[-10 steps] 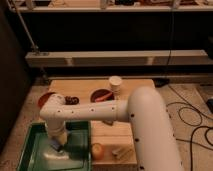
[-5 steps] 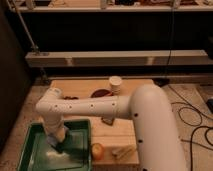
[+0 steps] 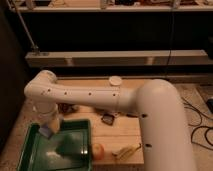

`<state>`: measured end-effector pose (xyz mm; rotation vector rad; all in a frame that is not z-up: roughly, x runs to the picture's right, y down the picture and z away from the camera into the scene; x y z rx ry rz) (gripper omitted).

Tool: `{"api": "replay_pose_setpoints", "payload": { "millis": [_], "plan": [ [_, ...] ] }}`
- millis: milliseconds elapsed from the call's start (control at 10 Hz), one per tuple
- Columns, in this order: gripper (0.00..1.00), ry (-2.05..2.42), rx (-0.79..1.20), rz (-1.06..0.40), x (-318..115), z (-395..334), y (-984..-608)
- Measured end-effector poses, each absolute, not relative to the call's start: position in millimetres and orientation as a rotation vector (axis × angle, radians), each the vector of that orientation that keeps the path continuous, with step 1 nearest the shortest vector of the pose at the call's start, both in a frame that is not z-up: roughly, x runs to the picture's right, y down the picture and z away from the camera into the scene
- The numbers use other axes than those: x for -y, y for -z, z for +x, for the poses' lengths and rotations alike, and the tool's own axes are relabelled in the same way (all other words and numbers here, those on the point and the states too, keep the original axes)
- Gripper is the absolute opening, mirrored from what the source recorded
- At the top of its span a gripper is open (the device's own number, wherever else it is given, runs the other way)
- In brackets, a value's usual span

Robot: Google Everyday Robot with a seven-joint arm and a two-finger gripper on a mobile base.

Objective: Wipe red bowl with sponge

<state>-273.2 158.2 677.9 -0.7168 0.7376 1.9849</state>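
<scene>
The arm (image 3: 100, 97) sweeps in from the right, across the desk (image 3: 117, 135), and bends down at the left. The tool (image 3: 50, 125) hangs over the back-left corner of the green tray (image 3: 30, 155), well above its rim. Clenched or released? Clenched. Right at its tip sits a pale blue-grey block, the sponge (image 3: 46, 132), inside the tray's outline. A pale patch (image 3: 52, 156) lies on the tray floor. Just right of the tray, a small orange round thing (image 3: 98, 150), and beside that a yellowish piece (image 3: 125, 150). A white cup (image 3: 116, 80) stands behind the arm. The red bowl is hidden; the arm covers that stretch of desk.
</scene>
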Motion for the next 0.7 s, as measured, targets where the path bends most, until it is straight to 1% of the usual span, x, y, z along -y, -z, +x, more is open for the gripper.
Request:
{"api": "replay_pose_setpoints", "payload": {
  "millis": [700],
  "plan": [
    [0.00, -1.984, -0.741, -0.713, -159.1, -271.7, -678.8]
  ]
}}
